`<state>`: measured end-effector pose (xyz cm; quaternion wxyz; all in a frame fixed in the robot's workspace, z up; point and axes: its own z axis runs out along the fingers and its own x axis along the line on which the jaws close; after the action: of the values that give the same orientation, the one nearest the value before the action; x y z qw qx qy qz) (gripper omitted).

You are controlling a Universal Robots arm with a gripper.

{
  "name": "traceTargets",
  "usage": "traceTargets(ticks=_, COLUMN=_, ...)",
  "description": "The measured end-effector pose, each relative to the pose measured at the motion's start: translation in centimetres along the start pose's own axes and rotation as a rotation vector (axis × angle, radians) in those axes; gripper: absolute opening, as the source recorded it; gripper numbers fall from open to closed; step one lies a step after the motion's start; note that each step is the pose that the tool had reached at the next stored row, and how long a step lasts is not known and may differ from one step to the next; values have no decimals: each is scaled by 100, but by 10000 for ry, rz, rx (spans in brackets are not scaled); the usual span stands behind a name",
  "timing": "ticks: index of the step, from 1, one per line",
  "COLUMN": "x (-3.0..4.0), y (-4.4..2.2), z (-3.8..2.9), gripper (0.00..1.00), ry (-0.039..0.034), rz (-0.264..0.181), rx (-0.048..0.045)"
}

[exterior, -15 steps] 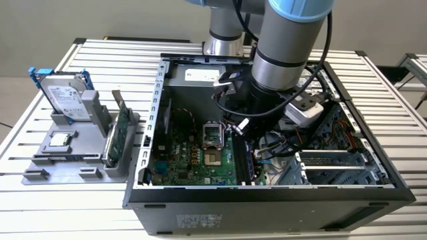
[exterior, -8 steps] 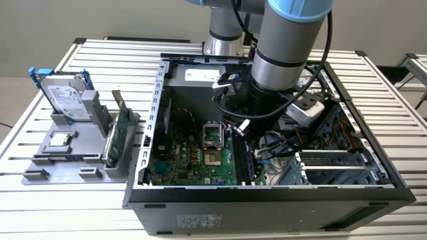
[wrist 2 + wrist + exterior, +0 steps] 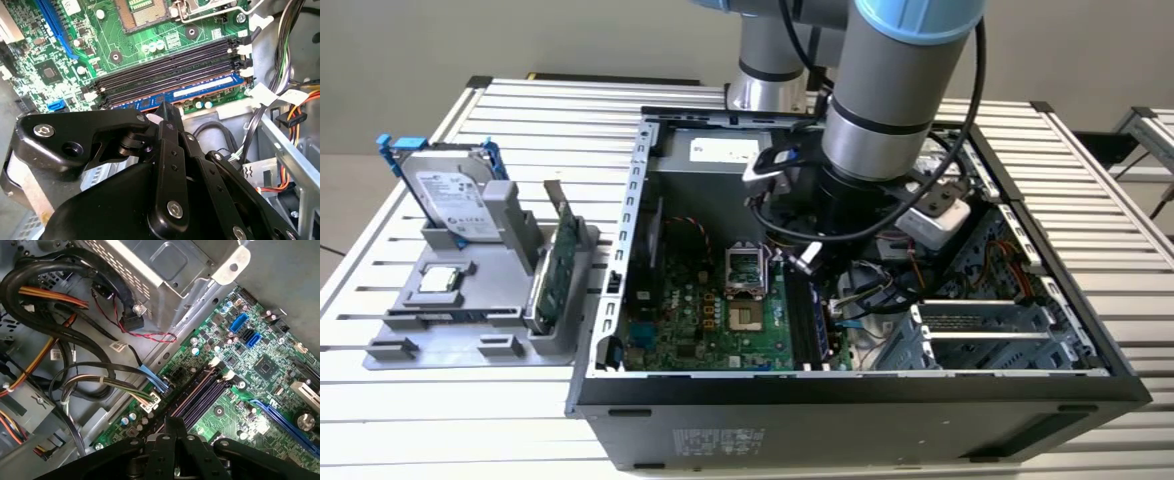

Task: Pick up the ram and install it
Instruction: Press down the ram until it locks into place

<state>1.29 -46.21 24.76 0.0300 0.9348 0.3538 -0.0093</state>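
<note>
One ram [image 3: 195, 91] stick lies in its motherboard slot directly under the closed fingers [image 3: 162, 112], which appear to press it; push straight down, evenly, until latches click.

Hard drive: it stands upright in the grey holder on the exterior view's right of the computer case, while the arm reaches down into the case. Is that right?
Not quite. The hard drive does stand upright in the grey holder, but the exterior view shows that holder on its left of the computer case, not its right. The arm does reach down into the case.
</note>
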Motion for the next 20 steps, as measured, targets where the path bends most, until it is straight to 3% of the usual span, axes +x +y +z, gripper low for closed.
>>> traceTargets(ticks=20, x=-5, y=-5, z=0, gripper=0, ry=-11, rz=-1996, rx=20)
